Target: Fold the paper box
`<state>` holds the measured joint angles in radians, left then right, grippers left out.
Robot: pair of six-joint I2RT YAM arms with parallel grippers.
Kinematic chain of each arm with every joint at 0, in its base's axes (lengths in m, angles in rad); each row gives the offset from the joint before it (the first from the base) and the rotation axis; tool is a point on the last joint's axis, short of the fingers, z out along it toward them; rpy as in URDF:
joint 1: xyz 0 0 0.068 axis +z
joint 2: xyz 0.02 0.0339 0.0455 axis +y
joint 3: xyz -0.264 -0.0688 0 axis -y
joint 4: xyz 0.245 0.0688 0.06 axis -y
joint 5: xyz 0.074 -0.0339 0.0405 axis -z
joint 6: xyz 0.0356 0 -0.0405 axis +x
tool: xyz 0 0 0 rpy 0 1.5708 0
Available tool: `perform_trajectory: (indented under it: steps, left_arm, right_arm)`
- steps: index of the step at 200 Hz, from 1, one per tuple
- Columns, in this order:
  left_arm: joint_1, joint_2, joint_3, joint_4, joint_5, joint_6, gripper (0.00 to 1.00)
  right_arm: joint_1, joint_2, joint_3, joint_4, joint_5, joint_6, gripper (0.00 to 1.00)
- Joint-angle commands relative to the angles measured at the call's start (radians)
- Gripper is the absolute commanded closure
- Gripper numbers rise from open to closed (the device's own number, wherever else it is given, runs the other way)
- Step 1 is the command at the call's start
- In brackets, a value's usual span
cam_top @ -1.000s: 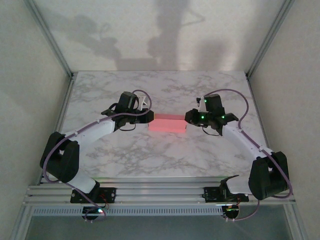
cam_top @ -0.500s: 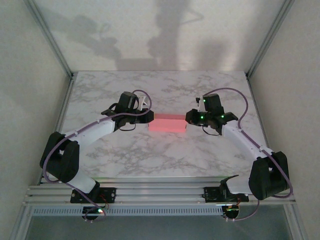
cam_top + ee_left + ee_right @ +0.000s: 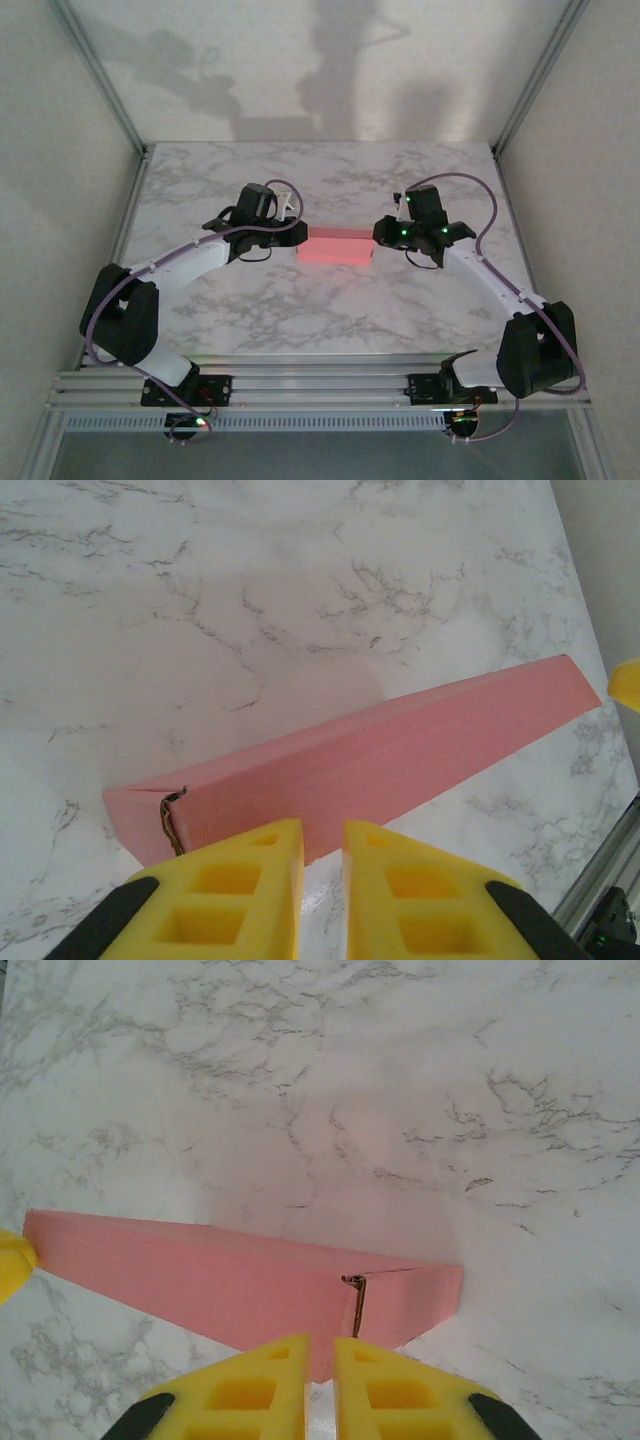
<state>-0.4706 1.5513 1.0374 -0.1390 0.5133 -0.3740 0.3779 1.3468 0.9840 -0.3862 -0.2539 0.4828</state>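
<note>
Left jaws: nearly closed on nothing, tips at the box's left end.
Paper box (image 3: 338, 248): pink, lying mid-surface (image 3: 300, 310), between both arms.
Right jaws: nearly closed, empty, at the right end.
Risk: I'd expect an uneven push to skew it and pop the end seams.

Dim, soft light from the front casts blurred arm shadows on the back wall (image 3: 320, 70). Wrist views are brighter: the worktop (image 3: 250, 600) picks up a pink tint beside the paper box (image 3: 380, 750), with mild edge softness.
</note>
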Motion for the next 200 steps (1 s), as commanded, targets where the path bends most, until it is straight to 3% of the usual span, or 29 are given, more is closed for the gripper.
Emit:
perform_trajectory:
  steps: [1,125,159,200]
  left_arm:
    - [-0.005,-0.003,-0.020,-0.042,0.003,-0.003,0.81]
    - [-0.005,-0.005,-0.022,-0.042,0.003,-0.003,0.81]
    - [-0.005,-0.002,-0.021,-0.041,0.003,-0.003,0.81]
    - [-0.005,-0.004,-0.017,-0.042,0.004,-0.003,0.81]
  right_arm:
    - [0.012,0.021,0.034,-0.009,0.012,-0.012,0.87]
    - [0.017,0.051,0.039,-0.028,0.029,-0.028,0.90]
    - [0.018,0.048,0.041,-0.029,0.025,-0.034,0.84]
    - [0.018,0.057,0.047,-0.030,0.018,-0.039,0.84]
